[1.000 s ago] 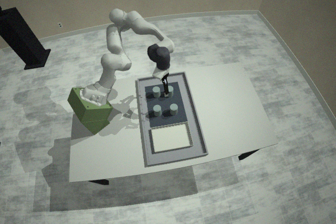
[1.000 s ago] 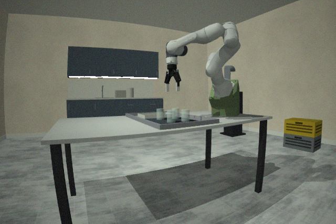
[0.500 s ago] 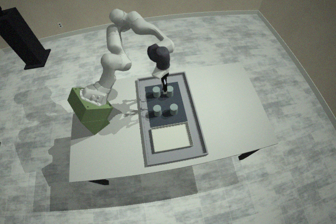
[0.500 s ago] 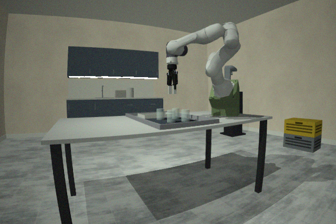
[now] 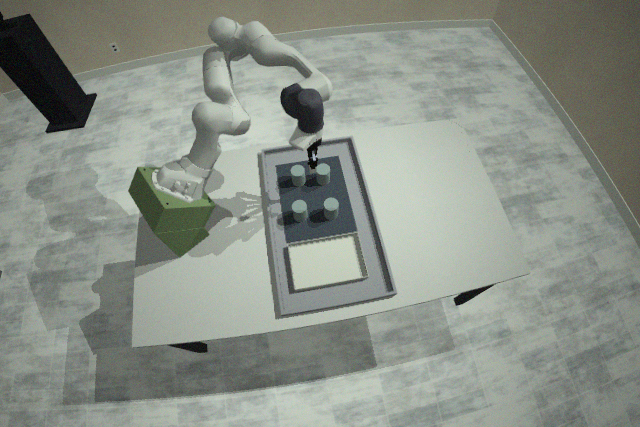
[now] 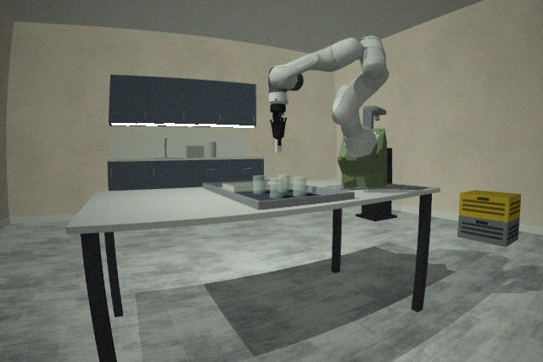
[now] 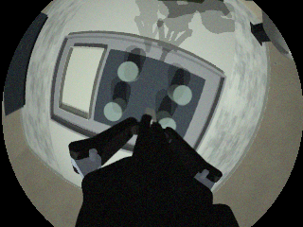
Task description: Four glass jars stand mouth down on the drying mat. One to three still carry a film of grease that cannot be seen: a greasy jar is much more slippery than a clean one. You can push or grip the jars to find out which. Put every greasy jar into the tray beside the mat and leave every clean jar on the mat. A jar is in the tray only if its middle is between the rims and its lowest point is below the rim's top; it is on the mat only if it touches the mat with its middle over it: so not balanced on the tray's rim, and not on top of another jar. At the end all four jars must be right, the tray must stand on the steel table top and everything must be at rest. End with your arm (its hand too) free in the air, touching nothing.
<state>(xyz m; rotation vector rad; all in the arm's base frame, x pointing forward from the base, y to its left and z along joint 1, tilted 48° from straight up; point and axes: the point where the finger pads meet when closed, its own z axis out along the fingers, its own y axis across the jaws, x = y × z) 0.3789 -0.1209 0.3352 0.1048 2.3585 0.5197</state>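
Four pale glass jars stand mouth down on the dark drying mat (image 5: pixel 315 200): far left (image 5: pixel 297 174), far right (image 5: pixel 323 173), near left (image 5: pixel 299 210) and near right (image 5: pixel 330 208). They also show in the wrist view, with one jar (image 7: pixel 128 72) nearest the tray. My gripper (image 5: pixel 312 162) hangs well above the mat, over the gap between the two far jars. Its fingers are shut with nothing between them, as the side view (image 6: pixel 277 147) and the wrist view (image 7: pixel 148 120) show. The tray (image 5: pixel 324 262) is empty.
Mat and tray lie inside a grey rimmed base (image 5: pixel 325 226) on the white table. The robot's green pedestal (image 5: pixel 173 210) stands at the table's left edge. A yellow and grey crate (image 6: pixel 489 216) sits on the floor, far from the table.
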